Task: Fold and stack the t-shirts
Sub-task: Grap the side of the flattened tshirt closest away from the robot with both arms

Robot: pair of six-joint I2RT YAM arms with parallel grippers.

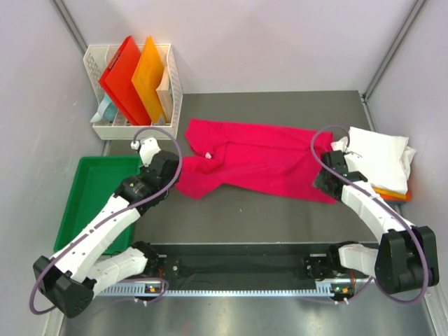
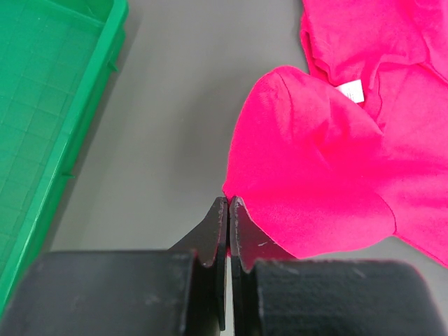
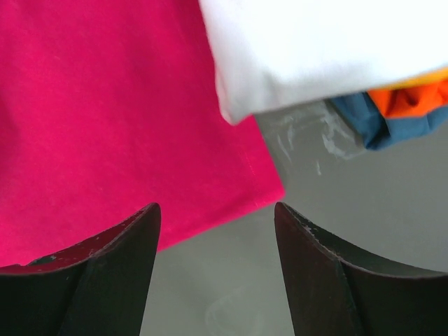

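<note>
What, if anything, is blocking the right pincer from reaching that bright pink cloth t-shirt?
Nothing visible does. The open right pincer hangs right at the lower corner of the bright pink cloth t-shirt, with only bare grey table beneath. The folded white cloth t-shirt lies just beyond that corner, not in the path.

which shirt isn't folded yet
The pink shirt: spread and rumpled mid-table, while the white shirt, orange shirt and blue shirt sit folded in a stack at right.
</note>
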